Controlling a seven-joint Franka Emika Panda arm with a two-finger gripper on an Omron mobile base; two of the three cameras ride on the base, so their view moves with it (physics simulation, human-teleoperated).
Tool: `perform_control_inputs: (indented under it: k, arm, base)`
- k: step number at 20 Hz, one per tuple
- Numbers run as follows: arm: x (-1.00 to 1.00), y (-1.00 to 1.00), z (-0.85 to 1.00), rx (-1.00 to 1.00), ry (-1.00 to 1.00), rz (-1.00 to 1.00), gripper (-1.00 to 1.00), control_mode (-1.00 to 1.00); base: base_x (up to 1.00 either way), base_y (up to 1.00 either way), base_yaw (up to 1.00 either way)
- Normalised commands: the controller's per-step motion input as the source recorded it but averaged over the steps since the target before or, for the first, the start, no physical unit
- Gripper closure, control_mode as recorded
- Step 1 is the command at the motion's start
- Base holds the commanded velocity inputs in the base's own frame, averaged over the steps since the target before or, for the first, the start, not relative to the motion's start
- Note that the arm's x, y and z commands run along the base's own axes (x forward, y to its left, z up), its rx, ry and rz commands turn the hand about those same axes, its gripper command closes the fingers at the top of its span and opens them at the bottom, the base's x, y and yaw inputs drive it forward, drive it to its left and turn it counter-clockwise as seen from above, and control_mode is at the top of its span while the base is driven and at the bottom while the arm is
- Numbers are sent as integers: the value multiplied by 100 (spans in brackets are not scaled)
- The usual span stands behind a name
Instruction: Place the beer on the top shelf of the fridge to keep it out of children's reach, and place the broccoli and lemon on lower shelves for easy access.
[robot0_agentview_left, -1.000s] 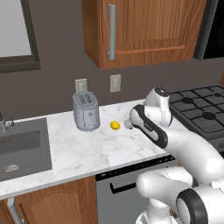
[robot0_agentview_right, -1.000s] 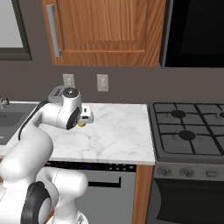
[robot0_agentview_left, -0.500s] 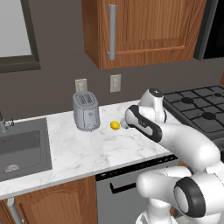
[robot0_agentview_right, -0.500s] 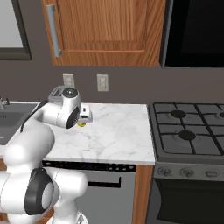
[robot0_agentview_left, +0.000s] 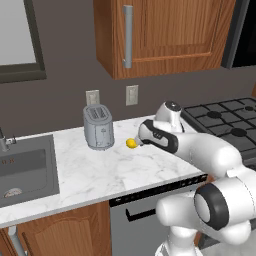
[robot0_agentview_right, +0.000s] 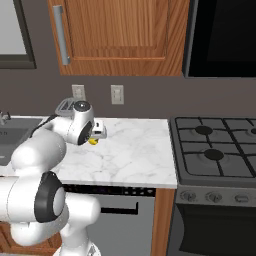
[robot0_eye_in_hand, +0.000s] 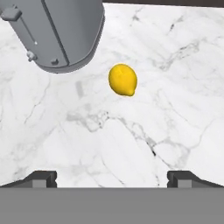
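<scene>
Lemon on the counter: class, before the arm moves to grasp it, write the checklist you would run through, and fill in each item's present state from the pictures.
1. Gripper open, nothing between the fingertips: ok.
2. Lemon in plain sight on the marble counter, lying free: ok.
3. Lemon centred between the fingertips in the hand view: ok, roughly; it sits ahead of them, not yet between them.
4. Clear of the toaster: ok, a gap of bare counter shows between it and the lemon, though it stands close on one side.
5. Height of the fingertips above the counter: cannot tell.
6. Fridge door open and a lower shelf ready: cannot tell.
</scene>
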Motion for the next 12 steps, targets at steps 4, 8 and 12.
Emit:
perform_control_inputs:
  k: [4, 8, 12]
  arm:
    - [25, 4, -16, 0, 0, 0, -100, -100]
    - [23, 6, -22, 0, 0, 0, -100, -100]
    - [23, 8, -24, 0, 0, 0, -100, -100]
  base:
    - [0, 0, 0]
    - [0, 0, 0]
    - [0, 0, 0]
